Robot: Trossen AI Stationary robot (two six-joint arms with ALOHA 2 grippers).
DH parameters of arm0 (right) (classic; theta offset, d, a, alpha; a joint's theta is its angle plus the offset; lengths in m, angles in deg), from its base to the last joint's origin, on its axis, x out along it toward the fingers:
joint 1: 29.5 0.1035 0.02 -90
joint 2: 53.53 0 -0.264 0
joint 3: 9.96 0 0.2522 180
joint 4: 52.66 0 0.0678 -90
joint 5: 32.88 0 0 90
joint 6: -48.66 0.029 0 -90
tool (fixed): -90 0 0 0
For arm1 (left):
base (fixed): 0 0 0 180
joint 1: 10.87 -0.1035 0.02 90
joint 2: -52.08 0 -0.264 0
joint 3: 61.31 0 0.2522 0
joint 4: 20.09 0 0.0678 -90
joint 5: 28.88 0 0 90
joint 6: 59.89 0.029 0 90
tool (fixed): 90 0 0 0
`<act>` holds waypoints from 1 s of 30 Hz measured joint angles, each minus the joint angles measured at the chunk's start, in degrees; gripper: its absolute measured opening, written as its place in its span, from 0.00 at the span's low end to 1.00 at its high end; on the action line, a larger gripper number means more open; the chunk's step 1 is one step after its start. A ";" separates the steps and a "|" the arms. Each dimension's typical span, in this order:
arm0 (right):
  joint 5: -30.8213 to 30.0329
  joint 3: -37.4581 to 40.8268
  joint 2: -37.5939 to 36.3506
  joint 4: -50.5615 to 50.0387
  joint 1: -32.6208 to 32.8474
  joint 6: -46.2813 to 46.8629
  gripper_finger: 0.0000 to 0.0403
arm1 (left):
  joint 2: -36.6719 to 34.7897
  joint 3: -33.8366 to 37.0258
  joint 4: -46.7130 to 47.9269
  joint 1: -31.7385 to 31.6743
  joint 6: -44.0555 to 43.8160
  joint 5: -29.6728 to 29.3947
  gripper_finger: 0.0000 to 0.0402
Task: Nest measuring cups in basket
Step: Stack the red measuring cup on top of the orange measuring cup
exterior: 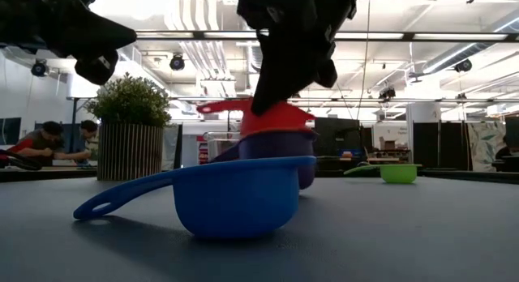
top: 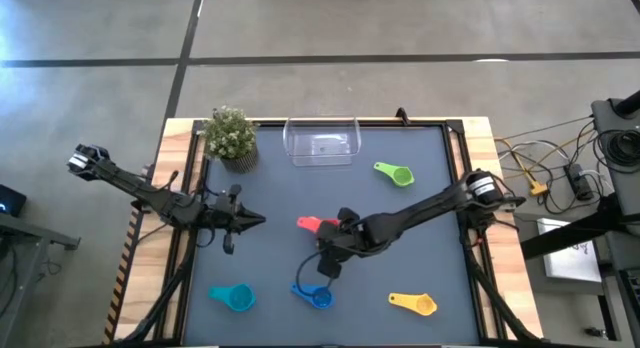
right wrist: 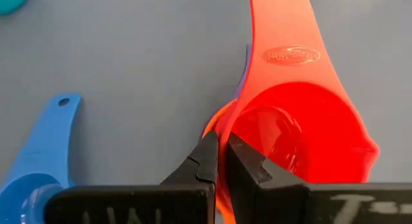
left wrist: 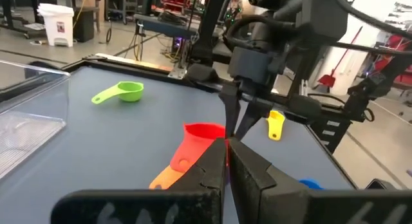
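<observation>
The high view looked straight down on the whole table (top: pixel 420 188). The low view sat at tabletop level; both wrist views closely shared the red cup (right wrist: pixel 302 130)

The robot has two thin black arms. Each gripper (right wrist: pixel 217 163) has two black pointy fingers (left wrist: pixel 254 169) with blocky bases.

We find almost nothing legible. The red measuring cup (right wrist: pixel 302 130) carries an oval embossed mark on its handle, seen in the right wrist view, but we cannot make out its letters. The right claw (right wrist: pixel 219 161) has pale handwritten strokes along its lower edge there, and the left claw (left wrist: pixel 226 161) shows similar marks in its own view; we can read neither.
</observation>
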 joint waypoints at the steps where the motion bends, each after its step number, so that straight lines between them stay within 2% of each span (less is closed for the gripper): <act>1: 0.65 -0.04 0.08 -0.04 -0.02 0.24 0.02 | -0.10 0.00 0.13 0.00 -0.23 0.00 0.00; 8: 1.16 -0.13 0.00 -0.76 0.01 1.02 0.02 | 0.90 0.00 0.50 0.00 -0.34 0.02 0.00; 12: 3.89 -0.13 -0.09 -1.40 -0.02 2.05 0.02 | 1.42 0.00 0.47 0.00 -0.34 0.02 0.00; 21: 3.88 -0.13 -0.11 -3.25 0.00 2.19 0.03 | 1.54 0.00 0.34 0.00 -0.34 0.02 0.00; 30: 3.80 -0.13 -0.11 -3.28 0.00 0.78 0.18 | 1.49 -0.01 0.19 0.00 -0.53 0.02 0.00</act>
